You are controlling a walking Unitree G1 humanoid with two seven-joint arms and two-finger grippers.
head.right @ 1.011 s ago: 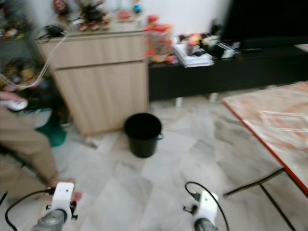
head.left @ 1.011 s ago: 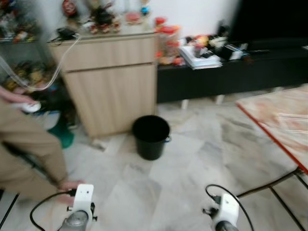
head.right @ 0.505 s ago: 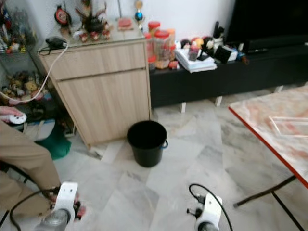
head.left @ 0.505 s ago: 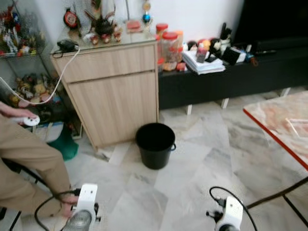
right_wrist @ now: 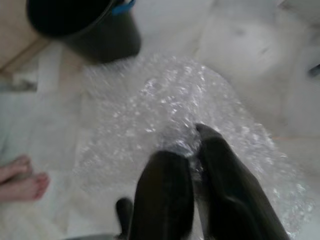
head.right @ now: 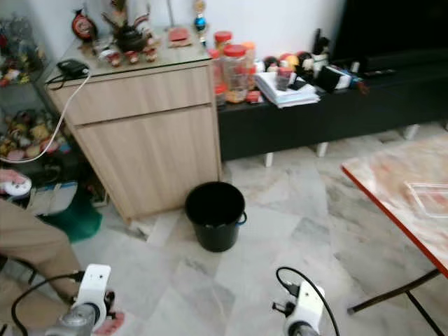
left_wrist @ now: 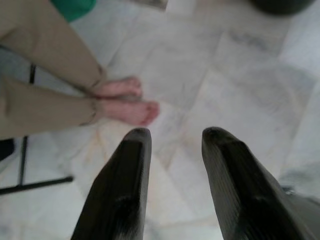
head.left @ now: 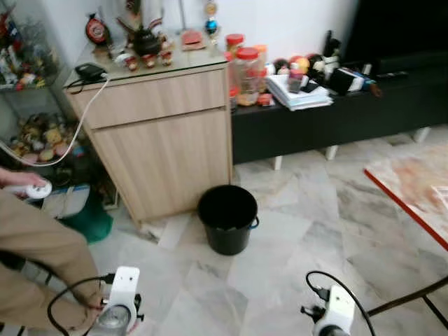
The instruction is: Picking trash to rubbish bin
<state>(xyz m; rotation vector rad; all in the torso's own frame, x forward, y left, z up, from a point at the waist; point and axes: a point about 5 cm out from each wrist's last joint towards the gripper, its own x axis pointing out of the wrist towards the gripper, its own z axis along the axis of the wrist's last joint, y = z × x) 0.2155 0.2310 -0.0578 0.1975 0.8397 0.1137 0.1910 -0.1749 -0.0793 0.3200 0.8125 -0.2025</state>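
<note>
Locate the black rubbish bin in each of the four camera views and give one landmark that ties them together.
Left eye view: black rubbish bin on the marble floor, just in front of the wooden cabinet.
Right eye view: same spot, centre of the picture.
Left wrist view: a dark blurred shape at the edge, probably the bin.
Right wrist view: beyond the bubble wrap that the right gripper pinches.
Shared landmark: the person's bare feet.
</note>
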